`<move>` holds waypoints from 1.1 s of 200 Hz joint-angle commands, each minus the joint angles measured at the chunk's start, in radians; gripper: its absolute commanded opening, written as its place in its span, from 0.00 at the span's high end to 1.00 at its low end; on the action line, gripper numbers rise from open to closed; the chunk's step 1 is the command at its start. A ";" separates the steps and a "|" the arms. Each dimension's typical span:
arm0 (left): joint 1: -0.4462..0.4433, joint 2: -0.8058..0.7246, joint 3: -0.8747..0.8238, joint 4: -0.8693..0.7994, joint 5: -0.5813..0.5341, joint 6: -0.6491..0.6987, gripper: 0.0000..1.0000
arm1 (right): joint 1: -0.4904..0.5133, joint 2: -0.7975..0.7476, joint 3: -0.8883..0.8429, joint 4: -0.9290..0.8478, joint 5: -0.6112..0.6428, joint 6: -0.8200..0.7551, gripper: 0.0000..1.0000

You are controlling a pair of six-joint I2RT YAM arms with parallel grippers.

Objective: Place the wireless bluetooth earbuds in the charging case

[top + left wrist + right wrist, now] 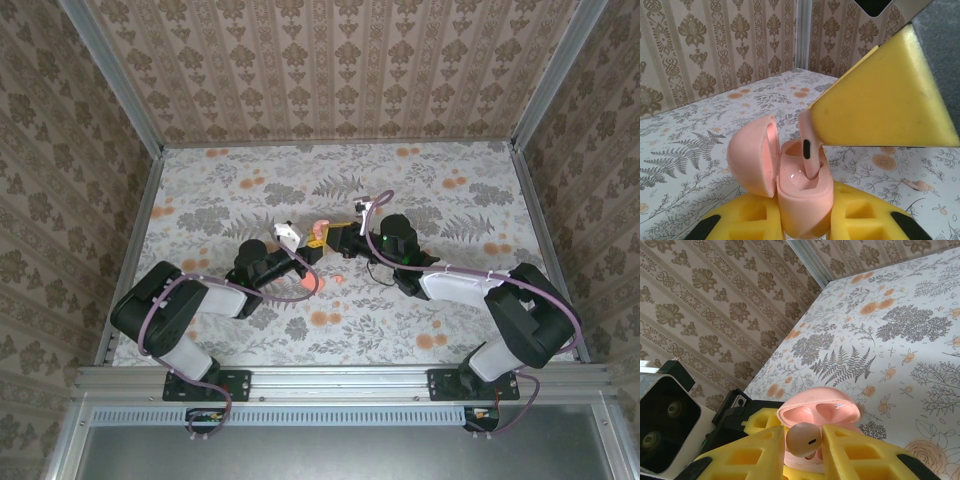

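My left gripper point(802, 217) is shut on the charging case point(802, 200), a small pink box held upright between yellow foam fingers point(740, 222), with its lid point(752, 155) swung open to the left. One of the wireless bluetooth earbuds point(809, 152) stands with its stem down in the case's right socket. My right gripper point(803, 440) holds that earbud's head point(803, 439) between its yellow fingers, just in front of the open case point(820, 410). The other earbud point(916, 185) lies loose on the cloth. From above, the two grippers point(312, 250) point(322, 238) meet at the table's middle.
The floral cloth point(450, 210) covers the table, and patterned walls close it in on three sides. A coral-red round thing point(306, 285) lies on the cloth just in front of the grippers, with the loose earbud point(338, 278) beside it.
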 commanded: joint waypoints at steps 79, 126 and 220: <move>-0.010 -0.046 0.025 0.059 0.012 -0.014 0.90 | 0.006 0.004 0.017 -0.061 0.025 -0.022 0.65; -0.009 -0.052 0.023 0.056 0.011 -0.013 0.90 | 0.007 -0.001 0.021 -0.078 0.034 -0.028 0.62; -0.009 -0.059 0.023 0.053 0.031 -0.010 0.90 | 0.008 -0.013 0.028 -0.100 0.039 -0.040 0.58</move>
